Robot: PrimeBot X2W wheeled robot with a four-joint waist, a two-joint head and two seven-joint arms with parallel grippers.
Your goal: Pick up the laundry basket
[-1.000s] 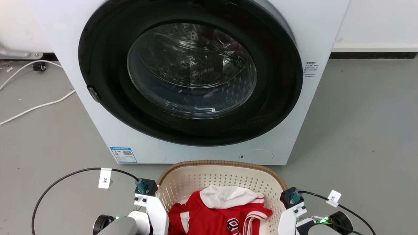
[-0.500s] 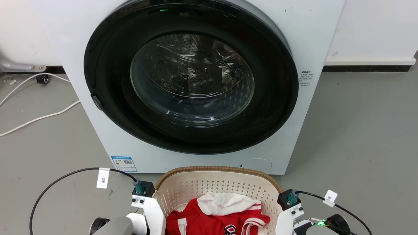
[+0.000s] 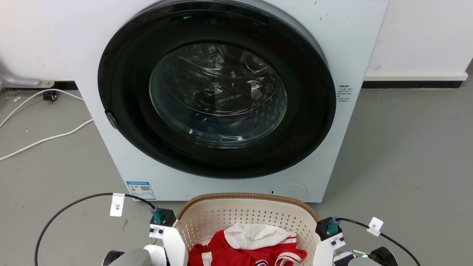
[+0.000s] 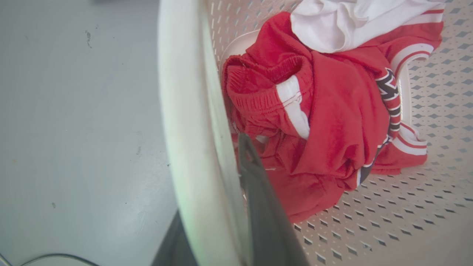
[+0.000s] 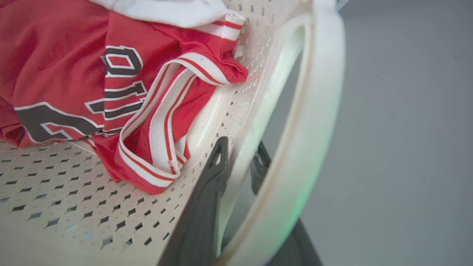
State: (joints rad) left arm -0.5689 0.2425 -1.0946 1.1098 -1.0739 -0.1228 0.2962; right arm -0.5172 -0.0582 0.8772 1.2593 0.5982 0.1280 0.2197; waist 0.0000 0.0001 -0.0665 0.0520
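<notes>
Two pincers pinched the laundry basket [image 3: 251,196], close before the washing machine [image 3: 111,155]: left pincer [image 4: 221,173] astride one side handle [image 4: 184,111], right pincer [image 5: 240,147] on the opposite wall [image 5: 236,105]. Stiff, light plastic; side handles judged safest hold

Head view steeply downward; both wrist views close along the laundry basket [image 3: 251,216].

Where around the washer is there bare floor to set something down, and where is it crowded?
Bare grey floor lies right of the washing machine, up to the wall. Left of it, white cables cross the floor. In front, the laundry basket and black cables crowd it.
</notes>
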